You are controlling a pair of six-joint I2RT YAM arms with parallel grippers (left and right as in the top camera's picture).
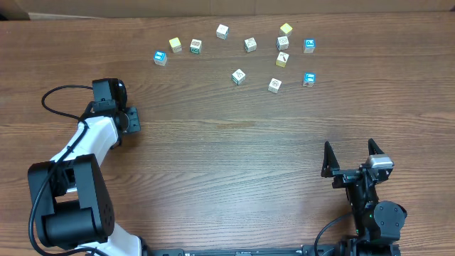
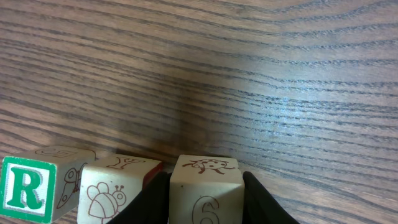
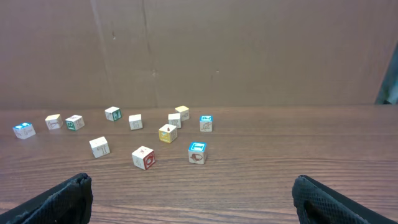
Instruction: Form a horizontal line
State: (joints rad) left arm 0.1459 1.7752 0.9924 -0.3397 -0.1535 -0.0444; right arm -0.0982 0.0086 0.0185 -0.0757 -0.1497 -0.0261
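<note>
In the left wrist view three small wooden cubes stand side by side in a row: a green "R" cube [image 2: 25, 190], a pale cube with a bee [image 2: 107, 194], and a pale cube with a "6" and a ladybug [image 2: 205, 193]. My left gripper [image 2: 205, 177] is shut on the "6" cube at the row's right end, one black finger against each side. A fourth cube of the row does not show. In the overhead view my left gripper [image 1: 130, 120] hides the row. My right gripper [image 1: 350, 151] is open and empty near the front right; it also shows in the right wrist view [image 3: 193, 186].
Several loose cubes lie scattered at the table's far side: blue-faced ones [image 1: 160, 57] [image 1: 308, 79], yellow ones [image 1: 175, 45] [image 1: 286, 29], and pale ones [image 1: 239, 76] [image 1: 275, 85]. A brown cardboard wall [image 3: 199, 50] stands behind them.
</note>
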